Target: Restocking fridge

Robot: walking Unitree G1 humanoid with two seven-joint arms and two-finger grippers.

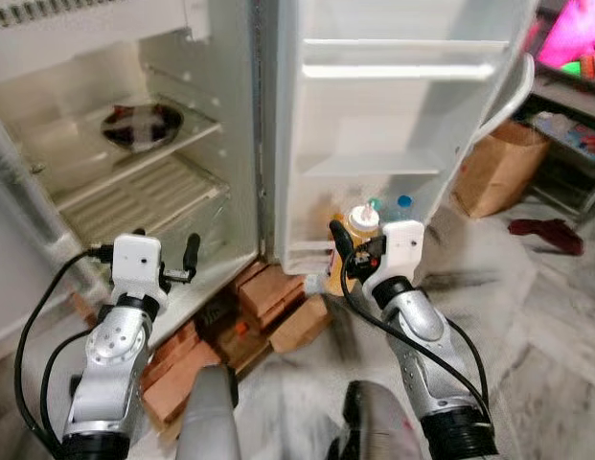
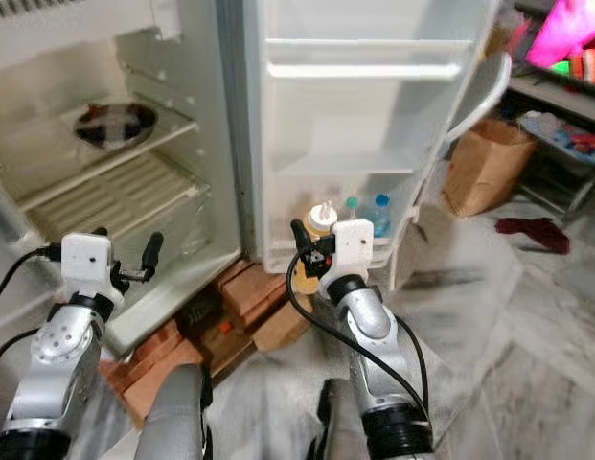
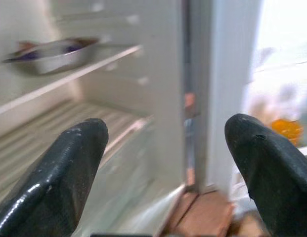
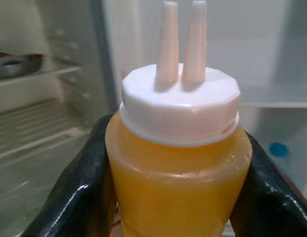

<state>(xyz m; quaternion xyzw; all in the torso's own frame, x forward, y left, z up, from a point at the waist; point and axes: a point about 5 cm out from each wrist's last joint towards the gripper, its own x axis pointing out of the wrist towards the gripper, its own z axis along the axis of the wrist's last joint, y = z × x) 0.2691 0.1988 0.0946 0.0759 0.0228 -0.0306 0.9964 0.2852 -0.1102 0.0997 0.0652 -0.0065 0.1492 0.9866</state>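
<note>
A yellow squeeze bottle point(image 4: 178, 173) with a white twin-nozzle cap point(image 1: 362, 218) is upright between the black fingers point(image 4: 79, 197) of my right gripper point(image 1: 359, 244), which is shut on it. The bottle hangs just in front of the open fridge door's lowest shelf point(image 1: 302, 257), where a green-capped and a blue-capped bottle point(image 1: 403, 203) stand. My left gripper point(image 1: 166, 244) is open and empty, level with the lower edge of the fridge compartment point(image 1: 182, 206). Its fingers point(image 3: 69, 163) point into the fridge.
A dark bowl point(image 1: 142, 126) sits on the upper fridge shelf. Upper door shelves point(image 1: 374, 165) hold nothing. Bricks point(image 1: 268, 302) are stacked under the fridge. A brown paper bag point(image 1: 498, 168) and a red cloth point(image 1: 546, 233) lie on the floor to the right.
</note>
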